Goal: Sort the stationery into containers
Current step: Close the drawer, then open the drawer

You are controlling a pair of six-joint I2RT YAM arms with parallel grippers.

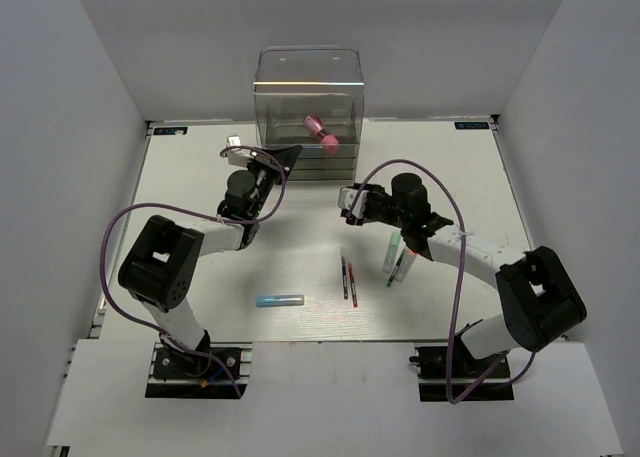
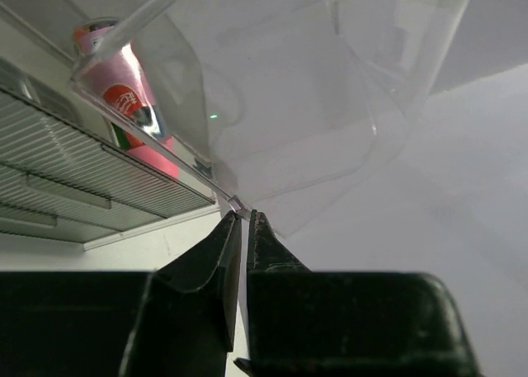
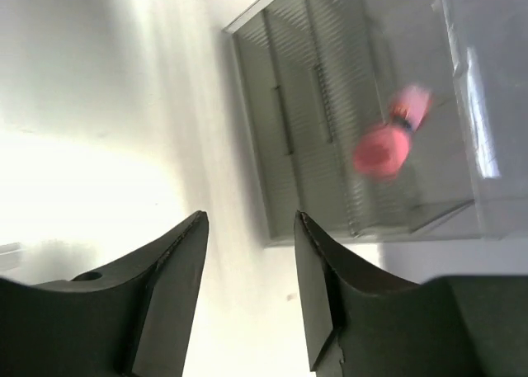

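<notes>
Found cylinder (image 1: 322,132) in organiser (image 1: 300,87); left gripper (image 2: 242,216) shut, seemingly pinching flap (image 2: 330,105); right gripper (image 3: 247,228) agape, empty. Next: fetch lower-centre pens (image 1: 346,277).

Top external: high above the near edge of the table (image 1: 300,257), looking down on all of it, far from both pairs of fingers.
Left wrist: just behind the left fingers (image 2: 206,270), looking up past their tips, very close to the clear organiser (image 2: 313,88).
Right wrist: behind the right fingers (image 3: 165,286), facing ahead of them across the table to the organiser, farther off.
Shared: the organiser with the pink cylinder (image 1: 322,132) inside shows in all three.
</notes>
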